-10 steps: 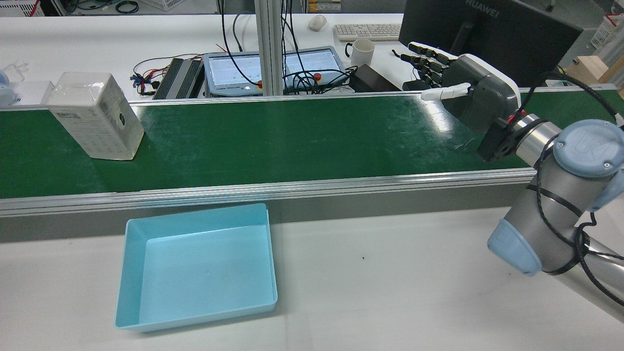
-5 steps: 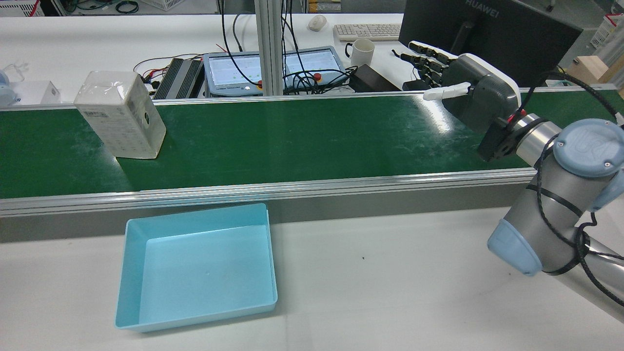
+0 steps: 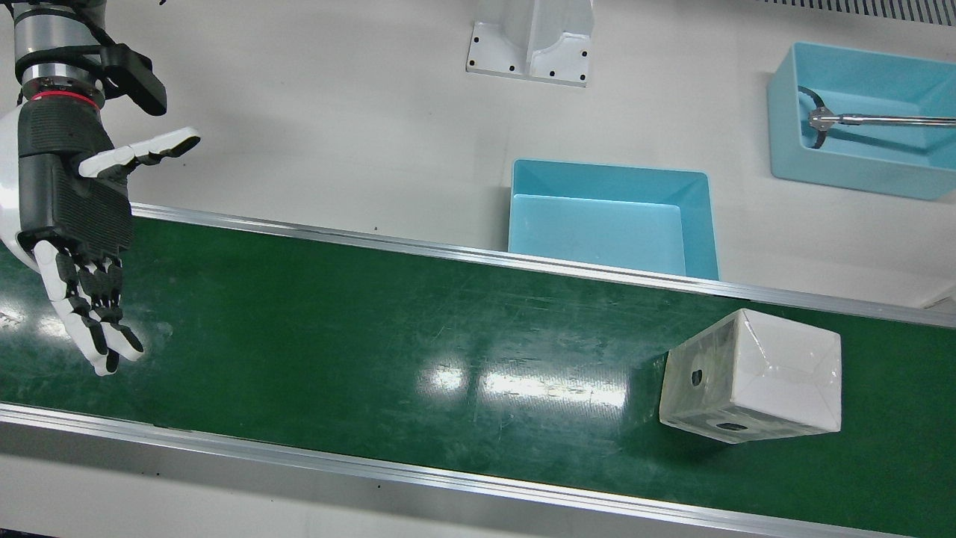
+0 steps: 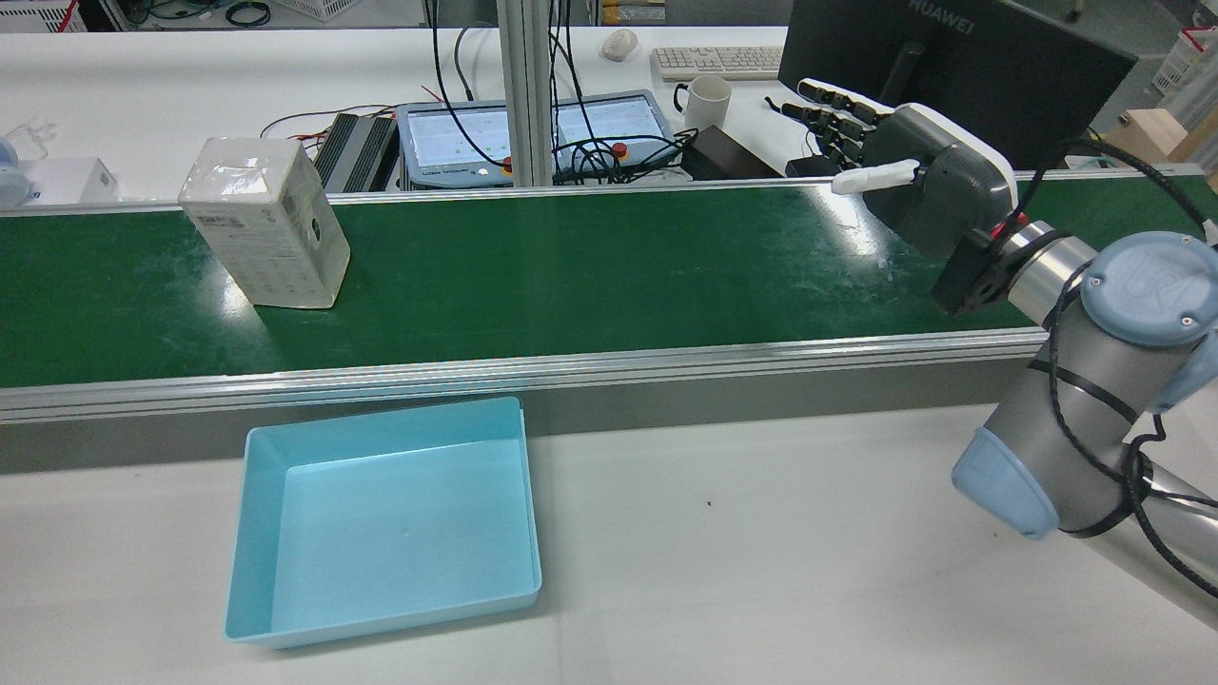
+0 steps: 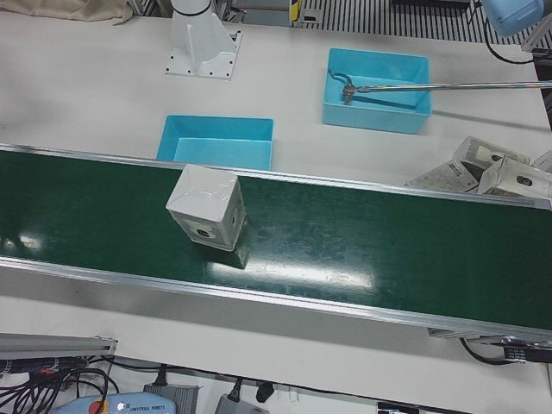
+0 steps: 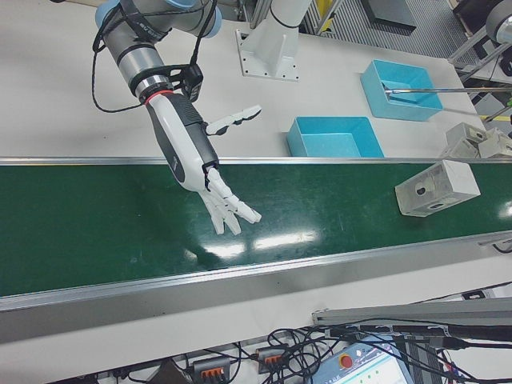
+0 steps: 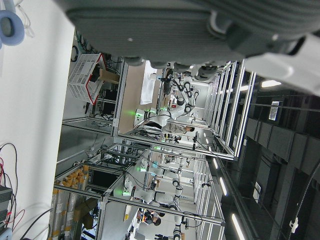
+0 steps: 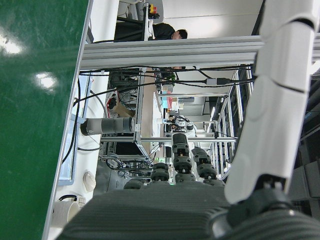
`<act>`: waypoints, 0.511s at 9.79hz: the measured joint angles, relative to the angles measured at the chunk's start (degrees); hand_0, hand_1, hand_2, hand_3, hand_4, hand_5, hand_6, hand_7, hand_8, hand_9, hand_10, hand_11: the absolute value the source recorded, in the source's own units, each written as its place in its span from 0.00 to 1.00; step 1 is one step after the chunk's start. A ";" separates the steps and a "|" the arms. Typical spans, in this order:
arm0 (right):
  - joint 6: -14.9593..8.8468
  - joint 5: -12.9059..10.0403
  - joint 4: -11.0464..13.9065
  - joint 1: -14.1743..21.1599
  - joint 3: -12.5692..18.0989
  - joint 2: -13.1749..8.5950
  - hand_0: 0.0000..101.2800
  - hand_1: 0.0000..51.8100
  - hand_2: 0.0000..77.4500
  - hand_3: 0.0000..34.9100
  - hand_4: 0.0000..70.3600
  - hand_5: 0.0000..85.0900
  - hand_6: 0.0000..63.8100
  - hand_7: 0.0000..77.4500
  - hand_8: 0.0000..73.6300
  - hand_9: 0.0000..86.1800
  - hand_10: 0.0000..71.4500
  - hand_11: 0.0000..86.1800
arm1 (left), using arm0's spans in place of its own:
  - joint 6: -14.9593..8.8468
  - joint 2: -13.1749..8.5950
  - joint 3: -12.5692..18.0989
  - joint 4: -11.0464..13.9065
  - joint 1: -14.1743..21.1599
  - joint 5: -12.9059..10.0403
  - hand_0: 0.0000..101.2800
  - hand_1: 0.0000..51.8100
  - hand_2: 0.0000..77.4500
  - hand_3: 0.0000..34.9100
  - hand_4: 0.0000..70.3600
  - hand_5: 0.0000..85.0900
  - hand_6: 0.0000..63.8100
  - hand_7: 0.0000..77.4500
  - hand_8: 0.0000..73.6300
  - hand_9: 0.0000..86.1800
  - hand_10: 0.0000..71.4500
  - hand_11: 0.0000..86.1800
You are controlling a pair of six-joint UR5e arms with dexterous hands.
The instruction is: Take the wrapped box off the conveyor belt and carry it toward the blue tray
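Observation:
The wrapped box [image 4: 266, 224], white under clear film, stands upright on the green conveyor belt [image 4: 590, 266], left of middle in the rear view. It also shows in the front view [image 3: 754, 385], the left-front view [image 5: 207, 207] and the right-front view [image 6: 438, 188]. The empty blue tray [image 4: 381, 523] lies on the white table just before the belt's near rail. My right hand [image 4: 913, 181] is open above the belt's right end, fingers spread, far from the box; it also shows in the front view [image 3: 67, 217]. My left hand [image 7: 200, 30] shows only as a dark palm edge.
A second blue tray [image 3: 859, 112] holding a metal tool sits beyond the first. Several more wrapped boxes [image 5: 483, 168] lie by the belt's end. A monitor [image 4: 952, 67], a mug [image 4: 706, 100] and cables stand behind the belt. An arm pedestal [image 3: 530, 37] is bolted to the table.
The box has ridden the belt to the right in the rear view, toward my right hand. The right hand has stayed almost still and open.

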State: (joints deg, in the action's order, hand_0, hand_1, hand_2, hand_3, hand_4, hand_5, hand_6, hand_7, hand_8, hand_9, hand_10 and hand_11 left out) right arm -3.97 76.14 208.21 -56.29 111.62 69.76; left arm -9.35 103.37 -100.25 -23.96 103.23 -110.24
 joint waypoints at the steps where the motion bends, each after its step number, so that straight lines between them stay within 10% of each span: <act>1: 0.00 0.05 0.00 -0.10 0.27 0.18 0.45 0.18 0.08 0.00 0.08 0.11 0.07 0.18 0.07 0.06 0.00 0.01 | 0.00 0.00 0.00 0.00 0.00 0.00 0.00 0.00 0.01 0.00 0.00 0.01 0.01 0.01 0.01 0.00 0.00 0.01; 5: -0.27 0.07 0.00 0.09 0.89 0.40 0.44 0.19 0.08 0.00 0.09 0.11 0.06 0.19 0.07 0.08 0.00 0.01 | 0.00 0.00 0.00 0.00 0.00 0.00 0.00 0.00 0.01 0.00 0.00 0.01 0.01 0.01 0.01 0.00 0.00 0.01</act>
State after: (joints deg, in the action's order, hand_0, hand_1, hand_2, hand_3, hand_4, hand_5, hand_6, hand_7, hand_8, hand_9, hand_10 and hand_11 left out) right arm -4.23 76.21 208.21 -56.21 112.52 70.15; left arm -9.35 103.37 -100.25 -23.96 103.23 -110.24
